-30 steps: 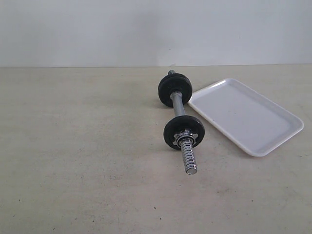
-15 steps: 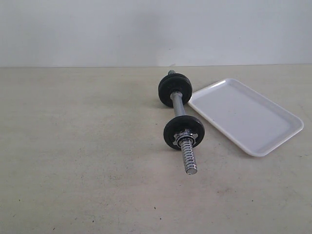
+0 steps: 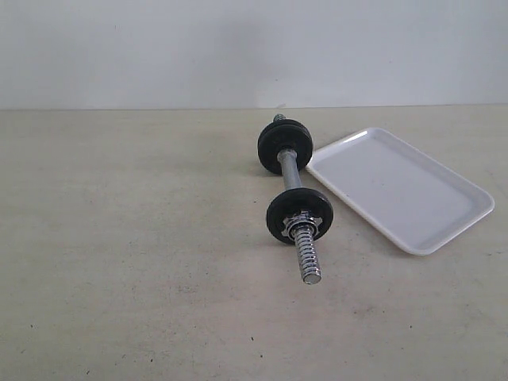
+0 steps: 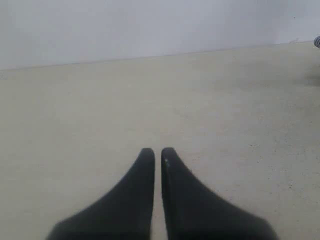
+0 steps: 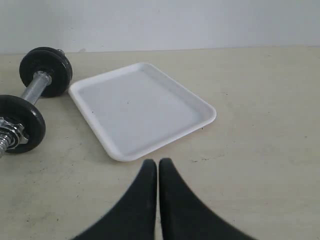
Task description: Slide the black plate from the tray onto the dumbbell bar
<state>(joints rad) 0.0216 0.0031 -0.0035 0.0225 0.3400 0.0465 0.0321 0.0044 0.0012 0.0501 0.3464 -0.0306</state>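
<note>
The dumbbell bar lies on the table with a black plate behind a chrome star nut at its near end. Another black disc sits at the far end. The white tray beside it holds nothing, and no loose disc shows. Neither gripper appears in the exterior view. My right gripper is shut on nothing, just short of the tray, with the bar and its discs off to one side. My left gripper is shut over bare table.
The bar's bare threaded end points toward the front of the table. A pale wall runs behind the beige tabletop.
</note>
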